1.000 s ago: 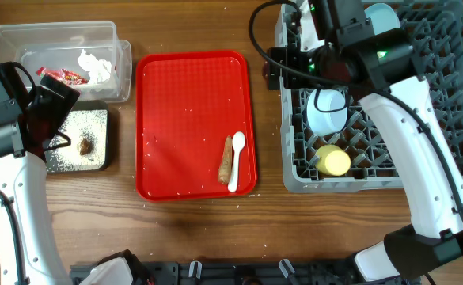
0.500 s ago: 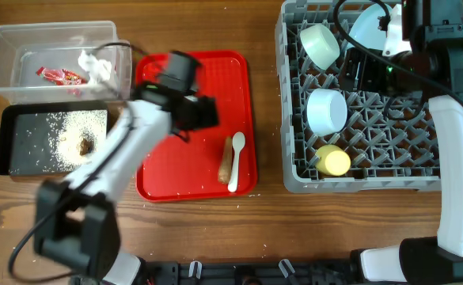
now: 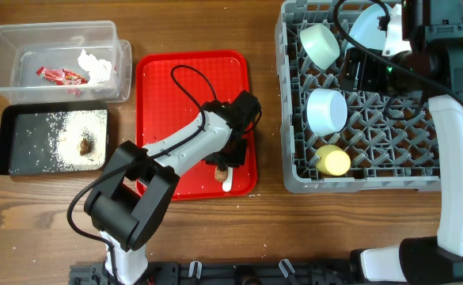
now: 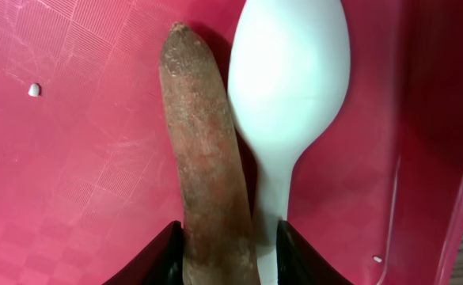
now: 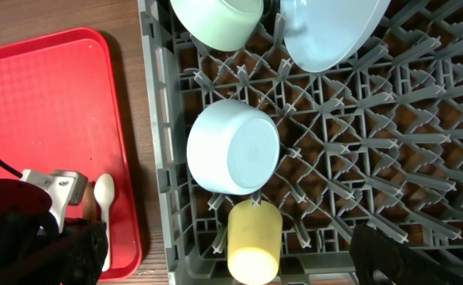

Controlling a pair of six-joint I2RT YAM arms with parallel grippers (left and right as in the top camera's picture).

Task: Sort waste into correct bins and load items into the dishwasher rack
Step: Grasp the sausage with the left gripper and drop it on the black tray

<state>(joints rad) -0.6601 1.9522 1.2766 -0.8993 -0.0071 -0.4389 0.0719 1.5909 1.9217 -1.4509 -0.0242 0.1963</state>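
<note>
Wooden worktop (image 3: 215, 237) seen from above, with two robot arms, both mine.

Grey dishwasher rack (image 3: 358, 184) fills the right of the frame. Flat red serving tray (image 3: 168, 95) lies at centre. Two bins sit at the left: one clear tub (image 3: 9, 47) above, one black tray (image 3: 1, 134) below it.

The rack holds one pale blue plate (image 3: 366, 28), two pale bowls (image 3: 320, 43) (image 3: 326, 109) and one yellow cup (image 3: 332, 161). The clear tub holds one red wrapper (image 3: 61, 76) and one wad of white tissue (image 3: 96, 65). The black tray holds scattered rice (image 3: 65, 127), too many grains to count, and one brown scrap (image 3: 83, 145).

Two things remain on the red tray, at its lower right: one white spoon (image 4: 286, 71) and one orange-brown stick (image 4: 203, 142), lying side by side and touching.

My left end effector (image 4: 229, 249) is low over them, released, its jaws spread around both the stick's lower end and the spoon's handle. My right end effector (image 3: 362, 73) hangs over the rack's upper part; it is released.

I judge the step in hand to be picking up the stick for the black tray. The next move calls for closing on the stick alone, or the spoon may be pinched along with it. The spoon then goes to the rack.
</note>
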